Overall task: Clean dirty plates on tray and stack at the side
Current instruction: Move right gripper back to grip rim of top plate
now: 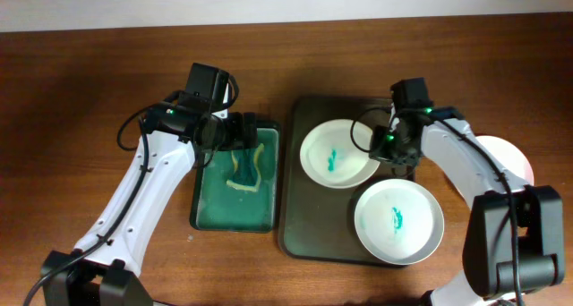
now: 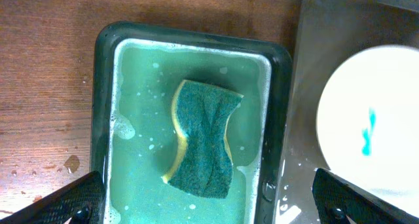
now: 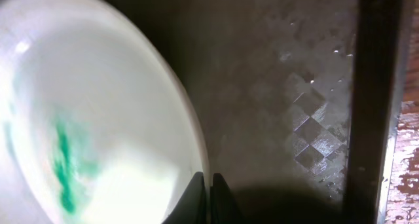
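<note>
Two white plates with green stains lie on the dark tray (image 1: 300, 225): one at the back (image 1: 336, 154), one at the front right (image 1: 398, 221). My right gripper (image 1: 387, 148) is shut on the back plate's right rim (image 3: 163, 119), one finger inside and one outside (image 3: 209, 196). My left gripper (image 1: 240, 134) is open above the green soapy basin (image 1: 201, 208), where a green and yellow sponge (image 2: 204, 142) lies in the water (image 2: 141, 171). The sponge also shows in the overhead view (image 1: 243, 170).
A clean white plate (image 1: 510, 158) sits on the table right of the tray, partly hidden by my right arm. The tray's right edge (image 3: 370, 86) is close to my right gripper. Wooden table surrounds both containers.
</note>
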You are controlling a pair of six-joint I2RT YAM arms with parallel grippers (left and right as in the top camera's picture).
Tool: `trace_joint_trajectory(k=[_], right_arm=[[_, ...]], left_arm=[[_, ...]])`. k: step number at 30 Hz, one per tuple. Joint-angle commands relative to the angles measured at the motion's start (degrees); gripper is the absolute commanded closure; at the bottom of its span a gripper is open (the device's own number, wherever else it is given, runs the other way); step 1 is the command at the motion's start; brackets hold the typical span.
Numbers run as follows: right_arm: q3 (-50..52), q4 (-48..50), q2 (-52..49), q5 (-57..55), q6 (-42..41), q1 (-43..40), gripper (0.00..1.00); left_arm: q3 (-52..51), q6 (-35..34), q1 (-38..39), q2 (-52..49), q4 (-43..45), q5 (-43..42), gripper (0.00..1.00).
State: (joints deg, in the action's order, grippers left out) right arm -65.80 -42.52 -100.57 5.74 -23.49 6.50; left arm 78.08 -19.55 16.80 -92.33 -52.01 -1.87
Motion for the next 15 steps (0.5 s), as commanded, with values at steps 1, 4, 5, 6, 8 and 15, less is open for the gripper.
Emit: trace_joint_trajectory(k=[1, 4, 5, 6, 8, 15], right_arm=[[1.86, 2.82, -0.09, -6.84, -10.32, 0.24, 0.96], [1.81, 2.23, 0.46, -6.01, -11.3, -1.2, 0.66], [1.73, 1.38, 1.7, -5.75, -9.73, -1.81, 0.63], [1.7, 1.44, 3.13, -4.66, -5.6, -2.05, 0.61], [1.25, 1.09, 6.45, -3.02, 1.7, -2.08, 0.61], [1.05, -5.73, 22.14, 9.29, 16.63, -2.08, 0.6]], left_arm=[[-0.15, 0.02, -0.04, 0.2, 0.31, 0.35, 0.01], [-0.15, 0.02, -0.04, 0.2, 0.37, 0.2, 0.01], [-0.15, 0.0, -0.04, 0.2, 0.09, -0.98, 0.01], [-0.15, 0.02, -0.04, 0.2, -0.48, -1.97, 0.01], [-0.15, 0.11, -0.04, 0.2, -0.26, -1.7, 0.01], [-5.86, 1.68, 0.02, -5.92, 4.22, -0.59, 0.23]])
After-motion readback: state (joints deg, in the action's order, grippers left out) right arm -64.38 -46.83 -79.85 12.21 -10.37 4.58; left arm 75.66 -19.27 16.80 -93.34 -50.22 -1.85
